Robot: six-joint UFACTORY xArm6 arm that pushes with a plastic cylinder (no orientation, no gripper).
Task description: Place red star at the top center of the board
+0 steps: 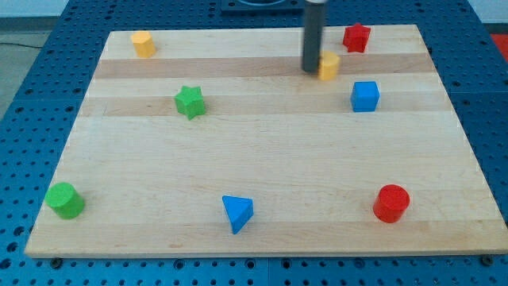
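The red star [356, 37] lies near the board's top edge, right of centre. My tip [310, 70] is the lower end of a dark rod that comes down from the view's top. It stands left of and below the red star, apart from it. The tip is right beside a small yellow block [329, 66], at its left side, touching or nearly touching it.
A blue cube [365, 96] lies below the red star. A yellow block [143, 44] is at top left, a green star [190, 102] left of centre, a green cylinder [64, 199] at bottom left, a blue triangle [237, 213] at bottom centre, a red cylinder [391, 202] at bottom right.
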